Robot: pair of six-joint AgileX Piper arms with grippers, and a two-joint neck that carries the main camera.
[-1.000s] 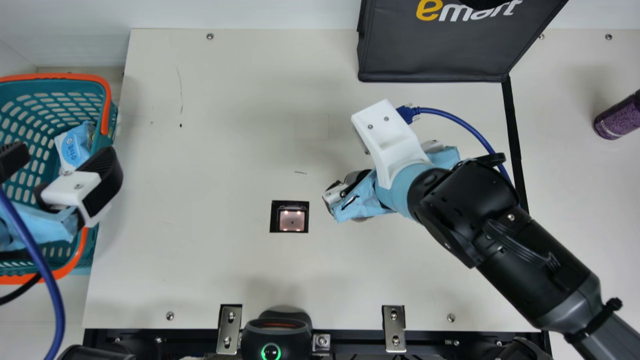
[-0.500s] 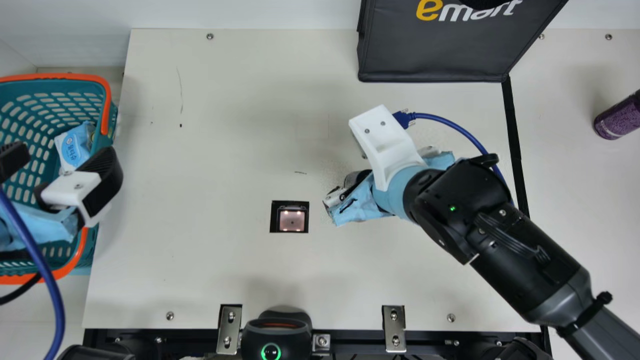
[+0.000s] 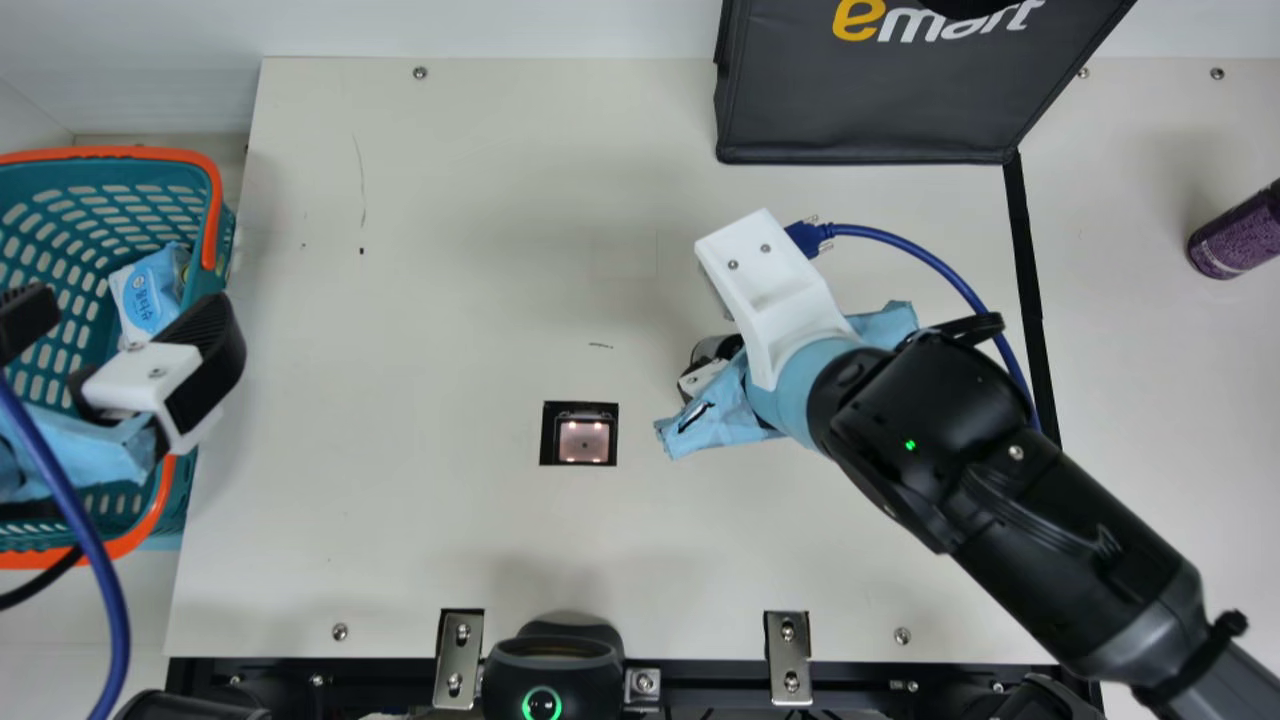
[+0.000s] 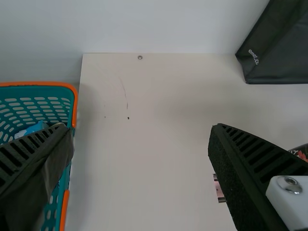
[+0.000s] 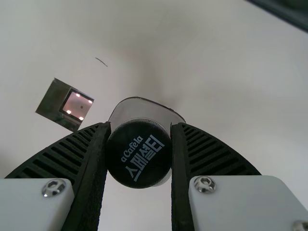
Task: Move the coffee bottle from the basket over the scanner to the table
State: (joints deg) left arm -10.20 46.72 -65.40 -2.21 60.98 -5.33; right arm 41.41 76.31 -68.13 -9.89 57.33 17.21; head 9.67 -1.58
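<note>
"Surroundings, item by item?"

"One teal basket (image 3: 145,152) with orange rim, at the table's (image 3: 400,540) left side, a blue-and-white packet (image 3: 148,295) inside. One left gripper (image 3: 122,318), fingers spread wide, above the basket. One dark bag (image 3: 870,100) at the far side. One purple container (image 3: 1235,235) towards the right edge. One round black device (image 3: 552,670) with a green ring, between two metal brackets at the near edge. One blue cable (image 3: 930,265), looped beside the right arm."

"And the coffee bottle (image 5: 139,154)?"

"In the right gripper (image 3: 705,380), near the scanner (image 3: 580,437) and to its right, not over it. The right wrist view showed both fingers against the sides of the black cap."

"How did it point?"

"Cap towards the wrist camera, long axis running away from it towards the table, body slightly offset behind the cap. Whether the base touched the table, I could not tell."

"Edges and room?"

"A broad stretch of table between basket and scanner; another between scanner and near edge. The bag's lower edge lay well apart from the right gripper; a black strip (image 3: 1025,270) ran down from its corner."
</note>
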